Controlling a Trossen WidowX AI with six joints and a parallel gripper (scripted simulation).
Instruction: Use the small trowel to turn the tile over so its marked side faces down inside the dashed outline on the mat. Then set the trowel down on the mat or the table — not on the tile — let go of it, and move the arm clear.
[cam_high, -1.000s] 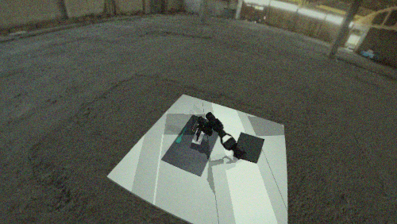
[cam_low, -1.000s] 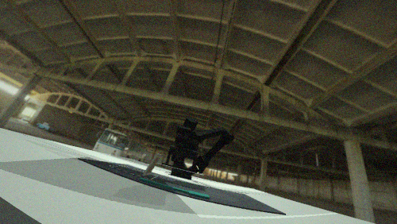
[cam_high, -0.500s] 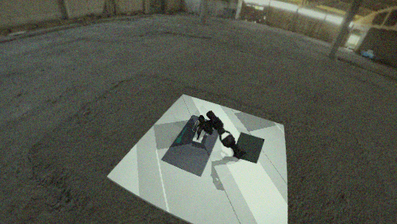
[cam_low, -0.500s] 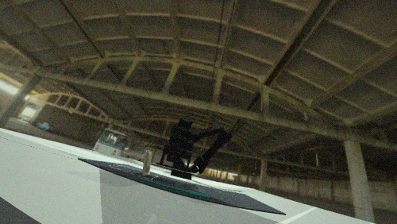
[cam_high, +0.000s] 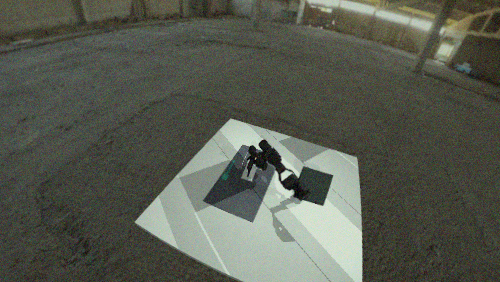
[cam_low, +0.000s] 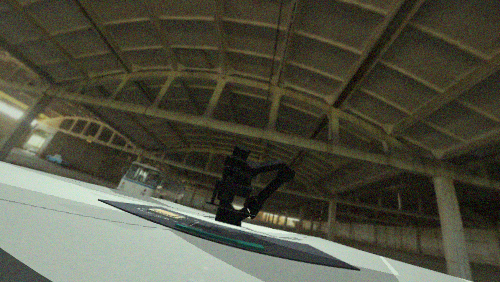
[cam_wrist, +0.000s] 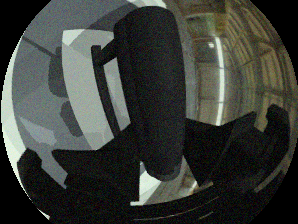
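My gripper (cam_high: 254, 159) (cam_low: 216, 196) (cam_wrist: 153, 120) is shut on the trowel's dark handle (cam_wrist: 152, 75). A dark shank runs beside the handle, with a pale broad plate (cam_wrist: 82, 90) (cam_high: 248, 174) behind it that looks like the blade. Gripper and trowel are over the dark mat (cam_high: 250, 210) (cam_low: 310, 254). A flat orange-tinted patch (cam_low: 166, 213) shows low over the mat's far left part in the exterior view; I cannot tell whether it is tile or blade. The tile, its marked side and the full dashed outline cannot be made out.
A teal strip (cam_high: 225, 173) (cam_low: 220, 237) lies along one long edge of the mat. The arm (cam_high: 281, 170) (cam_low: 275, 182) reaches in from a dark square (cam_high: 322, 186) beside the mat. The pale table (cam_high: 170, 225) has grey bands and shadows around the mat.
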